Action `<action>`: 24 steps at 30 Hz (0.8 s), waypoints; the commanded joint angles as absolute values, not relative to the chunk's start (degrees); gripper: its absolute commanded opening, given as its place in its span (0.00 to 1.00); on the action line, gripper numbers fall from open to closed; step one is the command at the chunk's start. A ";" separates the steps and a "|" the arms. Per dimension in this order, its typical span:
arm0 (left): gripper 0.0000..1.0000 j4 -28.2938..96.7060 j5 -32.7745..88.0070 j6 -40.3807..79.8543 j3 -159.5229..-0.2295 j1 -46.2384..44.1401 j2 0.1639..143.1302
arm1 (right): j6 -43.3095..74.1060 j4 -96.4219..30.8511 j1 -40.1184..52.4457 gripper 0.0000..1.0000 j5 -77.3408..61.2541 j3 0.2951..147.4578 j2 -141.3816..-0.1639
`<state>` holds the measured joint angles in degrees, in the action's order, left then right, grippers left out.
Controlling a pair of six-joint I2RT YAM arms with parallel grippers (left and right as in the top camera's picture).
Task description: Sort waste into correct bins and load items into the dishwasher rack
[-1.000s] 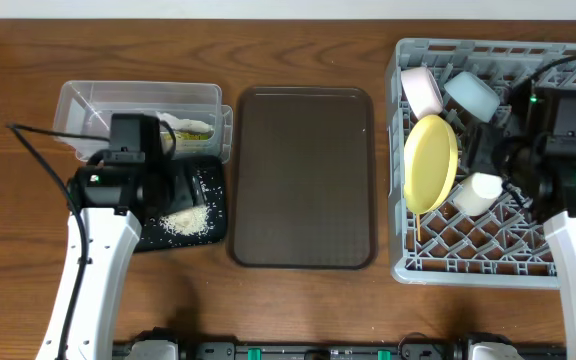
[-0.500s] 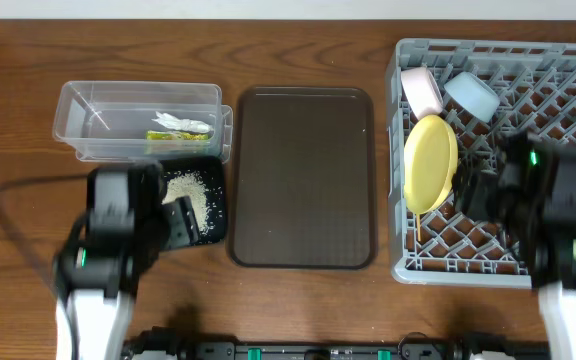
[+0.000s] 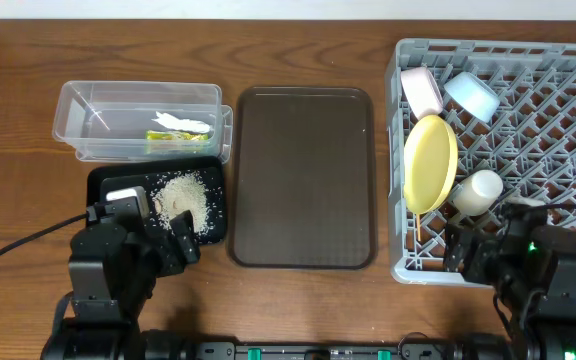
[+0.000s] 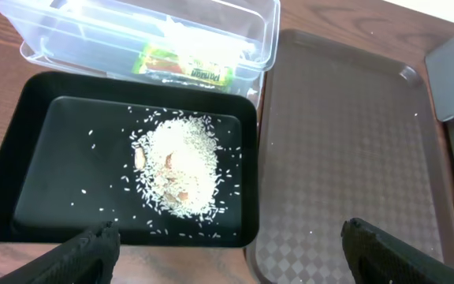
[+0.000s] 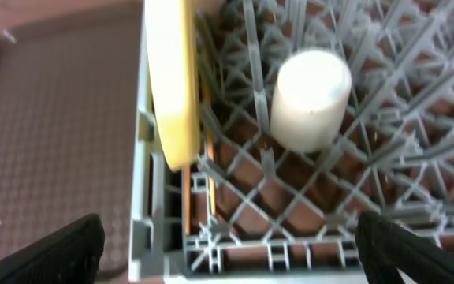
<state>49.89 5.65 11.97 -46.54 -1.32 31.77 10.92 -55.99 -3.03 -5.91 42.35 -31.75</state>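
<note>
At the 7 o'clock edge of the worktop (image 3: pixel 18 60), the left hand (image 4: pixel 231 252) hangs with its fingers spread wide and nothing between them, high above the near rim of the black bin (image 4: pixel 46 158). At 5 o'clock the right hand (image 5: pixel 231 248) is equally spread and empty, over the near wall of the dishwasher rack (image 3: pixel 568 60). I judge the sorting practically done, so the step is only a clean retreat. Both hands should rise straight up before they swing, because the loose rice heap (image 4: pixel 180 170) scatters at any brush, and the smooth yellow plate (image 5: pixel 168 71), standing on its edge, could tip. The glossy snack wrapper (image 4: pixel 187 67) and the crumpled paper scrap (image 3: pixel 180 121) lie in the thin clear tub (image 3: pixel 98 105) at 10 o'clock. Inside the stiff grey lattice, the matte pale cup (image 5: pixel 310 99) lies tilted near the plate, and the thin chopsticks (image 5: pixel 205 181) sit just beside it. The blue bowl (image 3: pixel 471 96) and the white-pink bowl (image 3: pixel 423 90) lean at 1 o'clock. The brown serving tray (image 3: pixel 303 180), finely checked in texture, lies at the centre.
</note>
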 commanded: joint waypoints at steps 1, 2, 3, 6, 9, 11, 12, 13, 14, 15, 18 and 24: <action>0.93 50.11 5.56 11.86 -46.11 -1.37 31.88 | 10.66 -57.89 -3.31 0.99 -5.39 41.89 -31.44; 0.93 50.11 5.56 11.86 -46.09 -1.37 31.88 | 10.66 -58.50 -3.31 0.99 -5.39 41.89 -31.44; 0.93 50.11 5.56 11.86 -46.11 -1.37 31.88 | 10.66 -59.05 -3.31 0.99 -5.41 41.89 -31.44; 0.93 50.11 5.56 11.86 -46.11 -1.37 31.88 | 10.66 -60.03 -3.31 0.99 -5.39 41.89 -31.44; 0.93 50.11 5.56 11.86 -46.11 -1.37 31.88 | 10.66 -60.12 -3.31 0.99 -5.39 41.89 -31.44; 0.93 50.11 5.56 11.86 -46.09 -1.37 31.88 | 10.66 -60.12 -3.31 0.99 -5.39 41.89 -31.44; 0.93 50.11 5.56 11.86 -46.09 -1.37 31.88 | 10.66 -60.12 -3.31 0.99 -5.39 41.89 -31.44; 0.94 50.11 5.56 11.86 -46.11 -1.37 31.88 | 10.66 -60.12 -3.31 0.99 -5.41 41.89 -31.44; 0.94 50.11 5.56 11.86 -46.09 -1.37 31.88 | 10.66 -60.12 -3.31 0.99 -5.39 41.89 -31.44; 0.93 50.09 5.56 11.86 -46.09 -1.37 31.88 | 10.66 -60.31 -3.31 0.99 -5.41 41.89 -31.44; 0.94 50.11 5.56 11.86 -46.09 -1.37 31.88 | 10.20 -60.34 -3.22 0.99 -4.47 41.71 -30.74; 0.94 50.11 5.56 11.86 -46.09 -1.37 31.88 | 4.69 -46.81 -2.31 0.99 -4.56 37.56 -24.34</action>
